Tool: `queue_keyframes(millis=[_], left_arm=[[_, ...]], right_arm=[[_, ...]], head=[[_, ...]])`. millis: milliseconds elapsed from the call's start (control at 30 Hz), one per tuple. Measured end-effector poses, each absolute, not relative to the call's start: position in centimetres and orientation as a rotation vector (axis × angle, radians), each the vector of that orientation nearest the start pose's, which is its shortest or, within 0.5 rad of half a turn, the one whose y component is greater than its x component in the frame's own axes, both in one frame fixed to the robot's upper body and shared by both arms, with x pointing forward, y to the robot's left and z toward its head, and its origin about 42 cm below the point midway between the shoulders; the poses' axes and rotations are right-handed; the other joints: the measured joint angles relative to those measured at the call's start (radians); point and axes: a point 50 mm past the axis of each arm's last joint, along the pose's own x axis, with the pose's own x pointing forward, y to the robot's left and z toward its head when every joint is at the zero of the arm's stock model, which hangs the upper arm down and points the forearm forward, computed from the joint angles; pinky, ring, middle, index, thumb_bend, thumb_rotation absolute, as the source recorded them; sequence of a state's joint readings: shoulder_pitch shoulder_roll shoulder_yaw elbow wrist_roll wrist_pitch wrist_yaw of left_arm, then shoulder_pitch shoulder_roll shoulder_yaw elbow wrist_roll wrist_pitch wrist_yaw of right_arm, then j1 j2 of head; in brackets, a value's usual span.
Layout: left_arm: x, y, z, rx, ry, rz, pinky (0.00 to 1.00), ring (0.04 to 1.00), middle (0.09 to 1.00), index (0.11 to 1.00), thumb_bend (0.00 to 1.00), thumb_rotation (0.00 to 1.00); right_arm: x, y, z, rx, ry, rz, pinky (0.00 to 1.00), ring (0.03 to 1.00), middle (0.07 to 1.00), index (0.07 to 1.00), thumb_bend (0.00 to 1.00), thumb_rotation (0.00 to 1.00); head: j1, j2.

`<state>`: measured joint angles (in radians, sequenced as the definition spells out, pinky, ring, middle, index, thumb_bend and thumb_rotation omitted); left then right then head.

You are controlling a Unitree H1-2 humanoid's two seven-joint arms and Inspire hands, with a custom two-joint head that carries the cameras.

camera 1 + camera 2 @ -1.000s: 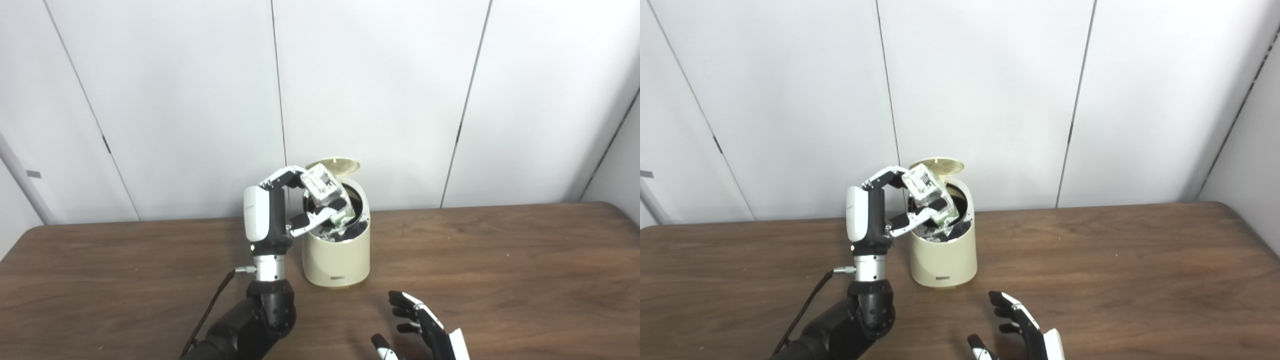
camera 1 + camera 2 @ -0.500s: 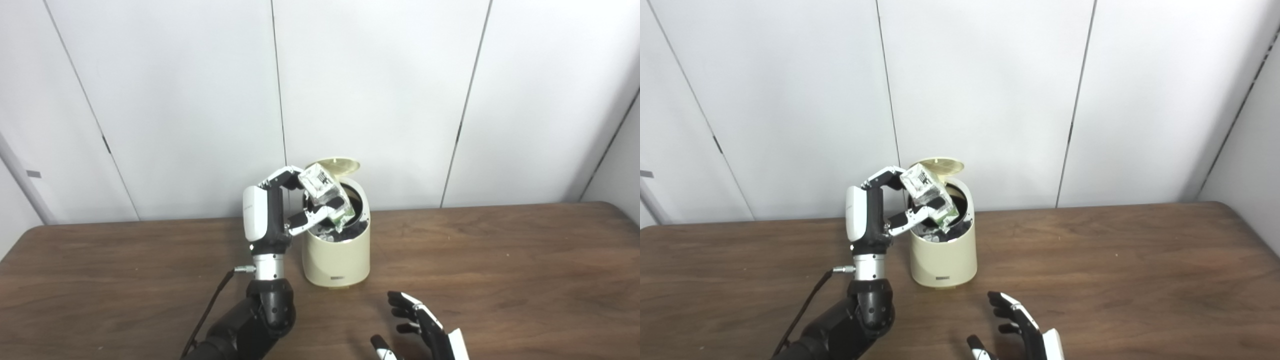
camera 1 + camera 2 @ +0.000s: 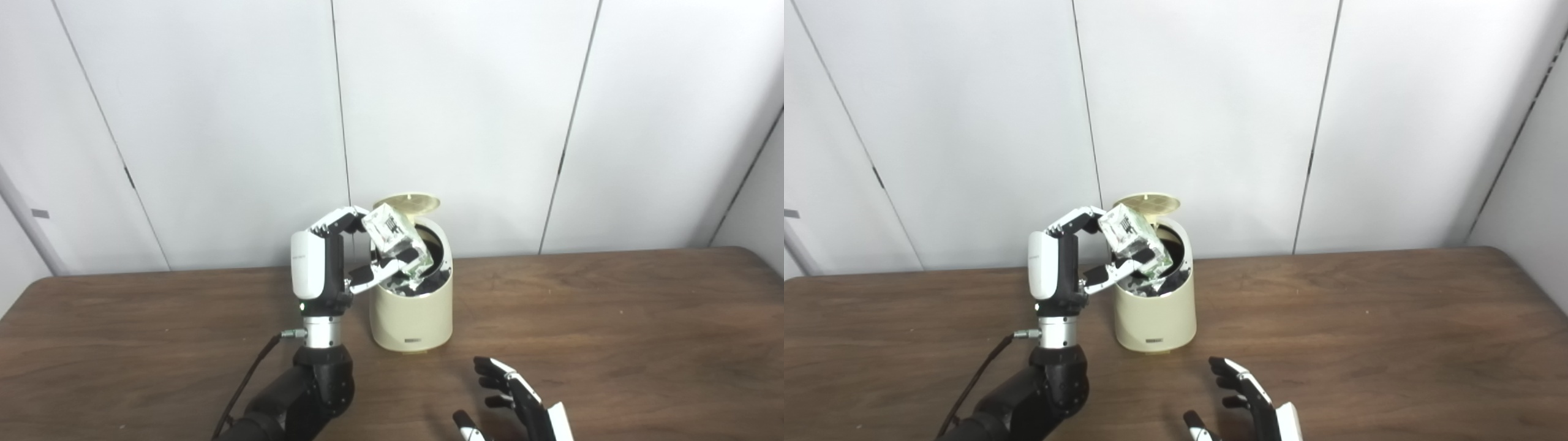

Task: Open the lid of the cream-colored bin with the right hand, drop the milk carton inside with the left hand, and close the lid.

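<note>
The cream-colored bin (image 3: 411,312) stands on the table at centre, its round lid (image 3: 409,202) swung up and open at the back. My left hand (image 3: 334,260) is shut on the white and green milk carton (image 3: 397,244), tilted, with its lower end dipping into the bin's dark mouth. My right hand (image 3: 520,410) is open, fingers spread, low over the table at the front, right of the bin and apart from it. The same scene shows in the right eye view, with the bin (image 3: 1153,312) and the carton (image 3: 1135,243).
The brown wooden table (image 3: 612,318) runs the full width. White wall panels stand close behind the bin. A black cable (image 3: 248,380) hangs by my left forearm.
My left hand has shifted slightly left and the carton has tilted a bit more over the bin's left rim. The right hand, bin and lid have stayed put.
</note>
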<state>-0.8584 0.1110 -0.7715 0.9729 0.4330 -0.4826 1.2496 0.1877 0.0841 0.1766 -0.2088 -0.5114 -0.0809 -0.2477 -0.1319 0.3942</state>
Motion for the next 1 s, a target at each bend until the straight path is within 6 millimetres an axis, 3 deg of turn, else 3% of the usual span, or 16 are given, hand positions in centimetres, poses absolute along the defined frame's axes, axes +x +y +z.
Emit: queue_keyframes(millis=[700,1000], left_arm=[[47.18,11.8,18.85,0.665,-0.967,0.224,0.48,0.473,0.498,0.448,0.5,0.0],[47.17,11.86,18.82,0.668,-0.968,0.221,0.47,0.472,0.494,0.451,0.5,0.0]], right_arm=[[22.28,-15.79,12.24,-0.367,-0.195,-0.135,0.63,0.748,0.777,0.765,0.23,0.2],[22.27,-15.78,12.24,-0.364,-0.194,-0.136,0.64,0.756,0.784,0.771,0.23,0.24]], head=[[0.002,-0.002],[0.002,0.0]])
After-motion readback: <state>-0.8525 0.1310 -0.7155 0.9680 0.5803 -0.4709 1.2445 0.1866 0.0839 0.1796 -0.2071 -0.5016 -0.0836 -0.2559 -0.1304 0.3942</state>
